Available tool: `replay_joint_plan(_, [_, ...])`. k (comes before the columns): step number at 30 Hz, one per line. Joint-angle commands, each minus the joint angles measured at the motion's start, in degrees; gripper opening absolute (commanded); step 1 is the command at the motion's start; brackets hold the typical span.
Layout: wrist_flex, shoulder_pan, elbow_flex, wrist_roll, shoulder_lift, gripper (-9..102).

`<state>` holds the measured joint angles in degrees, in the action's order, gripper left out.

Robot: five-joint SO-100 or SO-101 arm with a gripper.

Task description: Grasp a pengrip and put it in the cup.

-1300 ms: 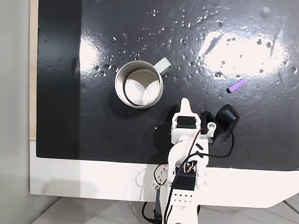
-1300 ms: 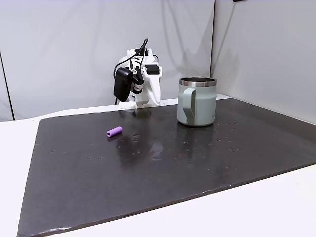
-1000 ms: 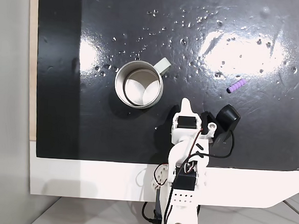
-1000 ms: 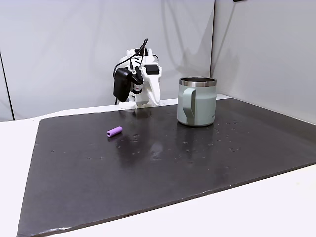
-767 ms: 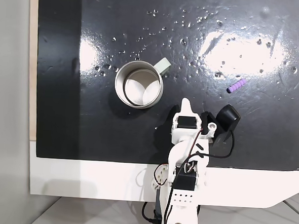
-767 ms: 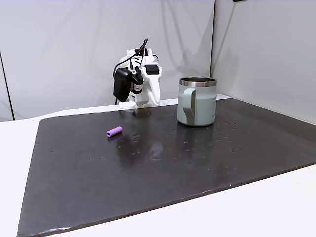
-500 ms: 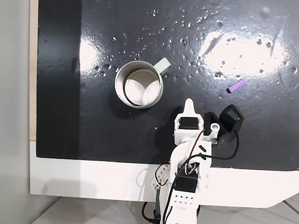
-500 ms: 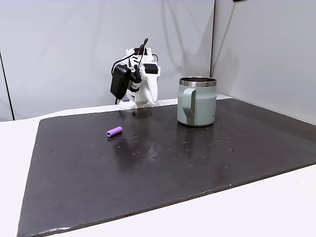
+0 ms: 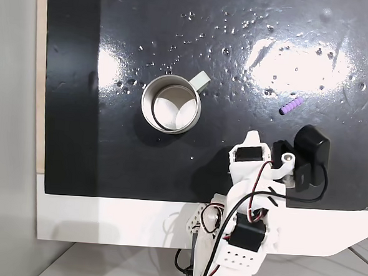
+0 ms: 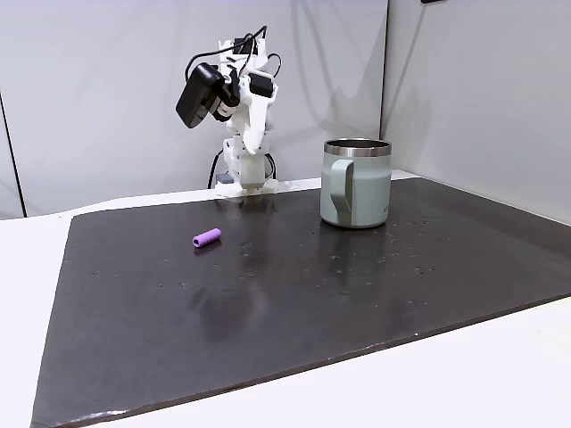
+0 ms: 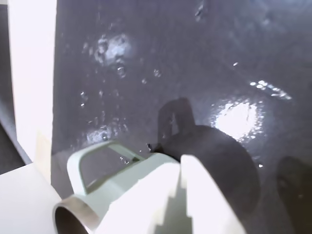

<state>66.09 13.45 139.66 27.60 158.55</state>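
one pengrip, unseen from wrist

pengrip: tiny purple ribbed cylinder, lying flat, at 3 o'clock from cup
cup: pale green, upright, empty, handle toward 1 o'clock

No readable text, labels, brand names, numbers or signs appear on anything in these views.
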Motion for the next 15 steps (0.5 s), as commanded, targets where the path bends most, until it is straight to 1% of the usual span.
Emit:
replay_joint_plan(1, [0.4,3.8,-13.3,3.8,-9.9,1])
replay_joint_plan(8, [0.5,9.8,-25.6,13.3,-28.5,4])
replay_joint_plan(15, [-1.6,12.8,-32.3,21.3,-43.9,13])
